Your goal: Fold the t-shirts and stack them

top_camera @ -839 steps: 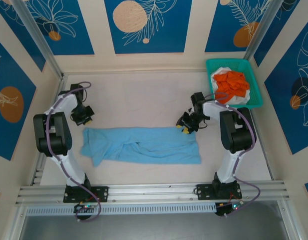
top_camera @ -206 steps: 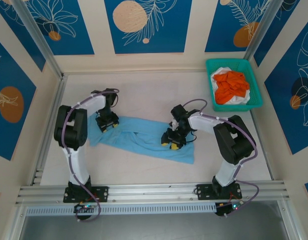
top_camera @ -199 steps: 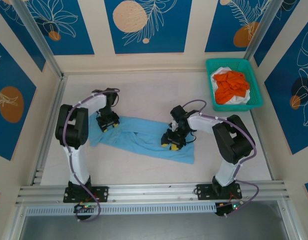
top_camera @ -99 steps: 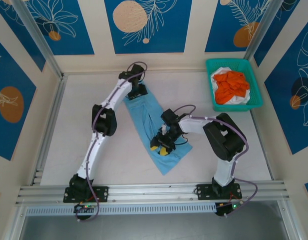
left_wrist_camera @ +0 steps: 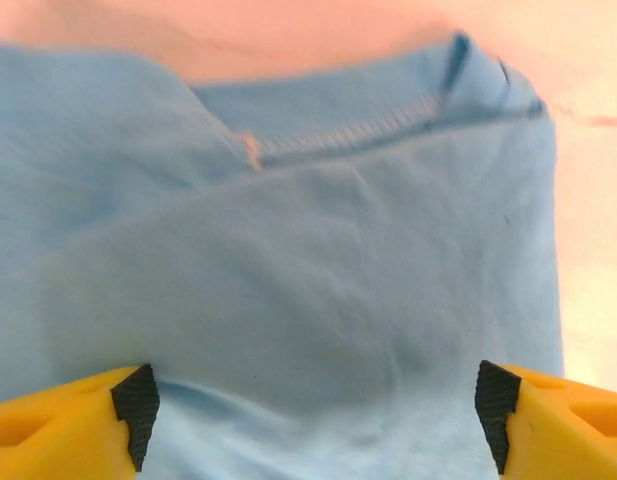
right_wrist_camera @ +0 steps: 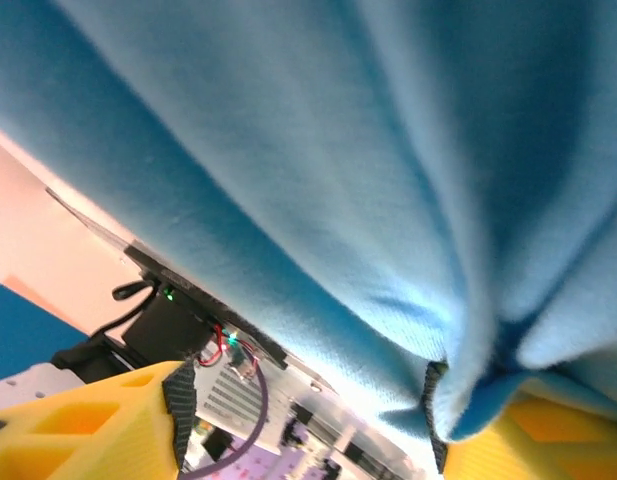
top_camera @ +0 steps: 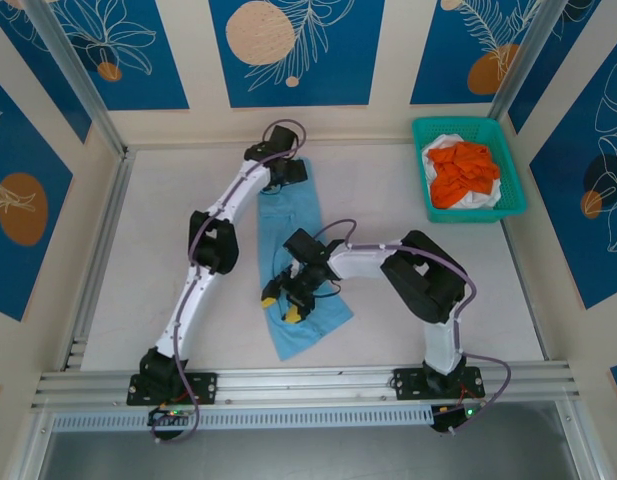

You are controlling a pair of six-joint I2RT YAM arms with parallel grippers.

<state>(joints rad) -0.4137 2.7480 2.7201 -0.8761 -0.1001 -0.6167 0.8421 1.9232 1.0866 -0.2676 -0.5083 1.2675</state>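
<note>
Swung round from its earlier crosswise lie, the light blue t-shirt (top_camera: 288, 235) now runs as a long narrow strip from near the far edge of the table (top_camera: 168, 200) down toward the near edge, about midway between the left and right sides. Its near end slants a little to the right. Both arms have gone with it.

The left gripper (top_camera: 291, 171), its arm stretched long, sits over the shirt's far end. In the left wrist view its yellow fingers (left_wrist_camera: 48, 420) stand wide apart, released, with the cloth lying flat past them and a stitched collar seam in sight.

The right gripper (top_camera: 284, 305) is at the strip's near part, on its left margin. In the right wrist view its fingers (right_wrist_camera: 88, 425) are spread. Blue cloth hangs over them and a bunched fold touches one pad, but the gap between them is see-through, so nothing is clamped.

At the far right corner a teal basket (top_camera: 511, 172) holds the orange t-shirt (top_camera: 460, 170), crumpled on top of the white t-shirt (top_camera: 443, 143).
</note>
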